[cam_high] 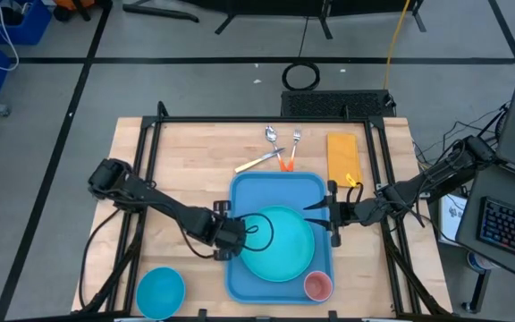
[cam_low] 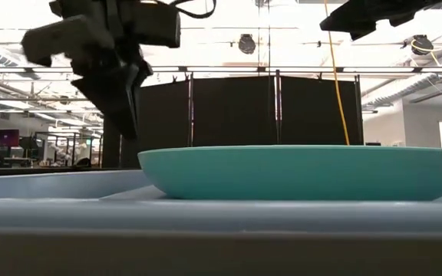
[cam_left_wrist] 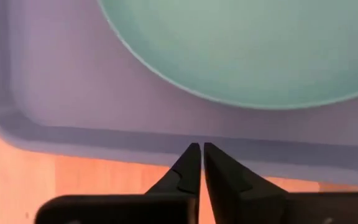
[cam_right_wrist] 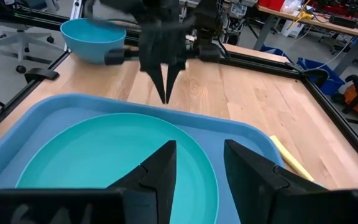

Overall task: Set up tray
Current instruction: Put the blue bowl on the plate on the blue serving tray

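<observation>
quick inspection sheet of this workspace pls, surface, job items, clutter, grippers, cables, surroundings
surface: light wooden table top inside a black metal frame.
job's things: large light-blue plastic tray lies flat at the centre; a round turquoise plate sits on it, and a small pink cup stands in one tray corner.
clutter: blue bowl at the table's near left corner; a spoon, a fork, yellow and orange handled utensils and a yellow rectangular cloth beyond the tray.
grippers: left gripper over the tray's left rim, jaws shut, empty; right gripper over the tray's right side, jaws open, empty.
cables: black loop at the left wrist; yellow cord hanging from above, beyond the table.
surroundings: keyboard on a desk at right.
</observation>
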`<state>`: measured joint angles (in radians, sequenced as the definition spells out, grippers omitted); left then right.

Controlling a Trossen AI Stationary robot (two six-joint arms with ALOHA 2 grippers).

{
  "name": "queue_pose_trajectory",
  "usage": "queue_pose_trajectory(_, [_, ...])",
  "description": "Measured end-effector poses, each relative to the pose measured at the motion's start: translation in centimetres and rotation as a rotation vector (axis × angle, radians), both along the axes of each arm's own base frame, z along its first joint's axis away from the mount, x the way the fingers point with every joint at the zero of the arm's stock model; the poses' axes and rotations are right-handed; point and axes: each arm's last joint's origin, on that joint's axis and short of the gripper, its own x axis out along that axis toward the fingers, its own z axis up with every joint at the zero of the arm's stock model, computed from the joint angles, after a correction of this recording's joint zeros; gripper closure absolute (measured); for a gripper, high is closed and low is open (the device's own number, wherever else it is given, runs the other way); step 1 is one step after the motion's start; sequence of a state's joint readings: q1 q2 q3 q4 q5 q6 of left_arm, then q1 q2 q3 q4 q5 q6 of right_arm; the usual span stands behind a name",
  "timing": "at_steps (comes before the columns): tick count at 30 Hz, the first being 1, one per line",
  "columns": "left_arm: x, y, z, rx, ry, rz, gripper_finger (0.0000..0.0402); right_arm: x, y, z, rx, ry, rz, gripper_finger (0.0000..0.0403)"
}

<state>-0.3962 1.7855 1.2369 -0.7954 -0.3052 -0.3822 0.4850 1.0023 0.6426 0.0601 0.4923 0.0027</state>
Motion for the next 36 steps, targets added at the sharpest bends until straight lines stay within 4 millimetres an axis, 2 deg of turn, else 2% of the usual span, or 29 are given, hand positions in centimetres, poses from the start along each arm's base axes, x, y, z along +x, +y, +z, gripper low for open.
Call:
queue_pose_trajectory(4, [-0.9,0.2,1.8,-0.024,-0.048,0.073,0.0344,0.0,0.0,0.0,-0.022,-0.001,0.008,0.0280])
queue_pose_trajectory(9, [-2.3,0.0,4.1,-0.143,-0.083,0.160,0.0309,0.0,0.0,0.0,-0.057,0.000,0.020,0.0280])
queue_pose_trajectory(13, [-3.1,-0.7,4.6,-0.249,-0.072,0.265,0.0284,0.0,0.0,0.0,-0.087,0.001,0.031,0.0280])
queue_pose_trajectory(20, [-4.8,-3.8,4.7,-0.373,-0.042,0.375,0.0253,0.3,-0.2,0.5,-0.135,-0.046,0.036,0.0280])
queue_pose_trajectory(27, [-7.1,-7.4,4.8,-0.426,-0.097,0.493,0.0223,0.8,-1.0,1.0,-0.196,-0.088,0.012,0.0280])
queue_pose_trajectory(36, [-10.1,-11.0,5.0,-0.538,-0.198,0.683,0.0218,1.2,-1.7,1.7,-0.222,-0.148,-0.019,0.0280])
